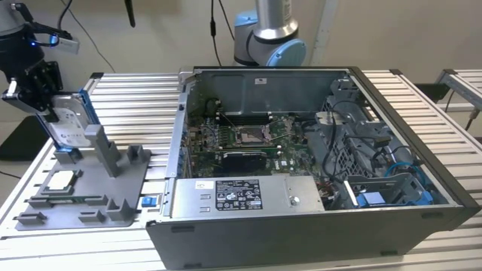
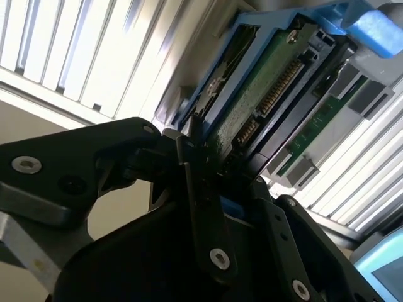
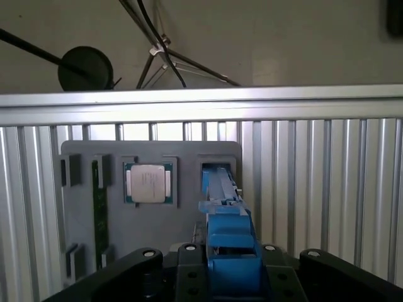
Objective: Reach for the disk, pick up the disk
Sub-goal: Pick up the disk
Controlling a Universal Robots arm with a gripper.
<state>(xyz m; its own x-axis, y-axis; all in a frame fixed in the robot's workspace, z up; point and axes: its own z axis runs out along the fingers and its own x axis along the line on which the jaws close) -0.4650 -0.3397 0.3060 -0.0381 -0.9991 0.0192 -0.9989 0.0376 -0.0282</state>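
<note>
The arm point(image 1: 22, 51) is out at the far corner of the counter point(image 1: 135, 96), wrist pointing straight down over the grey tray point(image 1: 90, 192). The jaws are clenched on the disk point(image 1: 66, 121), pinching its upper end from both flat sides. The disk stands on edge, upright, hanging directly below the jaws.

In the first wrist view the blue bracket point(image 3: 230, 233) runs out from between the jaws and down to the tray slot point(image 3: 217, 170) beneath them. I cannot tell whether the lower end has cleared that slot. In the second wrist view the disk's green circuit board point(image 2: 252, 107) sits squeezed between the black jaws, blue frame along its edge.

Below the jaws and just to one side, the chip point(image 1: 62, 179) lies flat in its own tray pocket, apart from the disk. The small blue clip point(image 1: 148, 201) sits beyond the tray's edge, well away from the jaws. Further off, toward the exterior view's right, the open case point(image 1: 301, 237) rests on the counter.
</note>
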